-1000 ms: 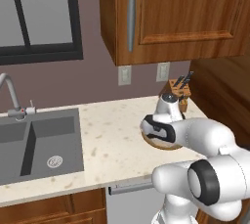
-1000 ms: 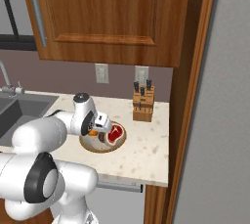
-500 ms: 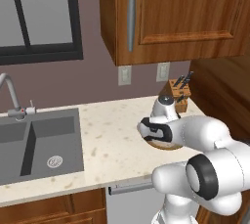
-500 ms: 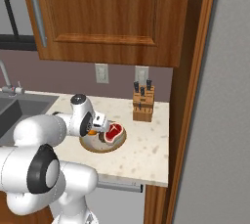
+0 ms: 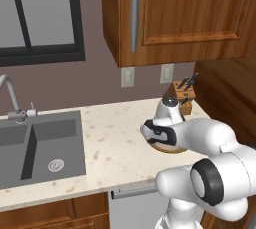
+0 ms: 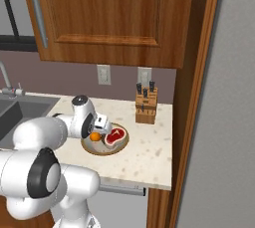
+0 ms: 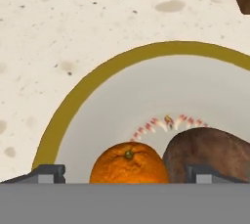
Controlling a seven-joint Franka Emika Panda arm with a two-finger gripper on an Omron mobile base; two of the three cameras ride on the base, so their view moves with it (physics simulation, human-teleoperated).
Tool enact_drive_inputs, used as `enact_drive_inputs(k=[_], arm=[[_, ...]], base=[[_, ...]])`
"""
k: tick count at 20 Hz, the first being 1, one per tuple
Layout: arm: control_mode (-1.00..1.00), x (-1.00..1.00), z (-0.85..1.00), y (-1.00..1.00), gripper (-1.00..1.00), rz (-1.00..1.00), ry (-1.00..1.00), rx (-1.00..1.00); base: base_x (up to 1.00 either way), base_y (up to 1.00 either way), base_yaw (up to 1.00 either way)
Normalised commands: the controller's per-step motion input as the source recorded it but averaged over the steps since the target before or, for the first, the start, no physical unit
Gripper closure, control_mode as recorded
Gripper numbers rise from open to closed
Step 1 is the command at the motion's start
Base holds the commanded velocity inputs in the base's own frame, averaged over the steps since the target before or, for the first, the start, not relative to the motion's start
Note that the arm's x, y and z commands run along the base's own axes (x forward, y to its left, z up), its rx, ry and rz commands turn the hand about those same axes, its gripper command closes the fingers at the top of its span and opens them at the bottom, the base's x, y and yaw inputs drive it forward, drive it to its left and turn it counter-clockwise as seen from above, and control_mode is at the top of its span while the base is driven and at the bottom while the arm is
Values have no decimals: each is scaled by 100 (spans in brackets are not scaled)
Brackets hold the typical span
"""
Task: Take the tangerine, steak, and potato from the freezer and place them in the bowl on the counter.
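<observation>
Gripper over the bowl, tangerine lying free between its spread fingers.

Left base view: right of centre, the arm's hand covers most of the bowl (image 5: 161,147) on the counter (image 5: 110,148). Right base view: low and left of centre, the gripper (image 6: 97,131) hangs over the bowl (image 6: 114,150), with the tangerine (image 6: 95,136) and steak (image 6: 115,136) inside. Hand view: at bottom centre, the tangerine (image 7: 129,162) touches the potato (image 7: 210,152) to its right; the finger tips (image 7: 48,172) stand clear either side, jaws released.
</observation>
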Motion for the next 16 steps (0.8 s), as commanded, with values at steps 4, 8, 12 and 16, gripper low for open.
enact_drive_inputs(k=[4, 8, 12, 16], arm=[[-100, -14, 64, 0, -100, 0, -1, 0], [-100, -49, 86, -3, -100, 0, 0, 0], [-100, -79, 88, -23, -100, 0, -8, 3], [-100, -89, 84, -19, -100, 0, -12, 2]], base=[[0, 0, 0], [0, 0, 0], [0, 0, 0], [0, 0, 0]])
